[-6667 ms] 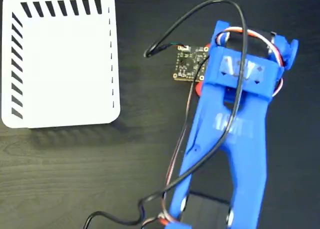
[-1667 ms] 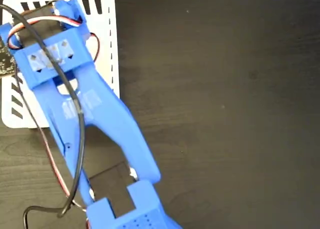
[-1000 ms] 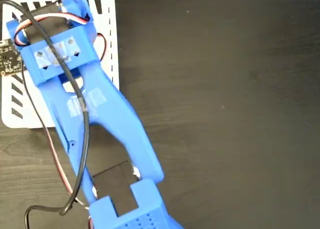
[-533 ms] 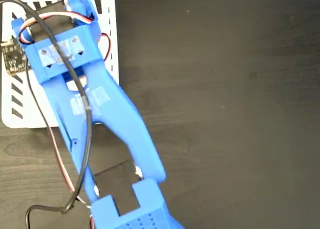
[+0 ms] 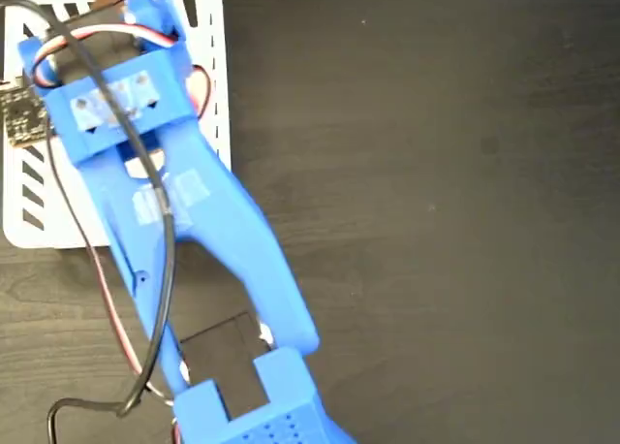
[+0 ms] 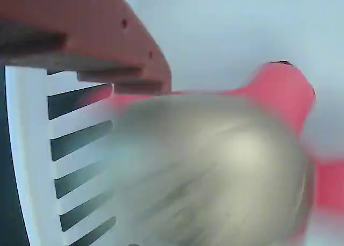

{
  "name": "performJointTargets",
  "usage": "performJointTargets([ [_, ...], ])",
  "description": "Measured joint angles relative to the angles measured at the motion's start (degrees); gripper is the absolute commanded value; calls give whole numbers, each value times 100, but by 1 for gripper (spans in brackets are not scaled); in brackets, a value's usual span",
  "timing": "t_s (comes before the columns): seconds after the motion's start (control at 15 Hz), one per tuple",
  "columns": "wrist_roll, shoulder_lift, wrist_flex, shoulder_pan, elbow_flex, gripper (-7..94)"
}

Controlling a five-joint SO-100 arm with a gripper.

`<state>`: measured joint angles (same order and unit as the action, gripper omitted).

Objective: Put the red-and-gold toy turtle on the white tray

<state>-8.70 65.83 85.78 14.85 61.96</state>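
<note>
From the fixed view your blue arm (image 5: 184, 221) blocks the white tray (image 5: 215, 66) at 10 o'clock. Only the wrist view shows the red-and-gold toy turtle (image 6: 215, 171), blurry, over the tray; can't tell the tool's grip.

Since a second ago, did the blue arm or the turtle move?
Only a little. The arm's wrist over the white tray crept slightly toward the tray's top edge in the fixed view, then settled. The tray and the dark table stayed put. The turtle fills the wrist view, blurred; whether the claw grips it can't be told.
</note>
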Motion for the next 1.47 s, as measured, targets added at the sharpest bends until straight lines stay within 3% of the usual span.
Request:
performJointTargets([
  [0.27,-79,0,0,-18,0,65],
  [0.4,-105,0,0,-26,0,56],
  [0.47,-105,0,0,-26,0,46],
  [0.6,-105,0,0,-26,0,12],
  [0.67,-105,9,-9,-26,0,0],
  [1.13,-475,1011,-167,-387,18,0],
  [1.33,97,2716,-527,-853,949,0],
  [1.47,571,4192,-1178,-1389,2320,0],
])
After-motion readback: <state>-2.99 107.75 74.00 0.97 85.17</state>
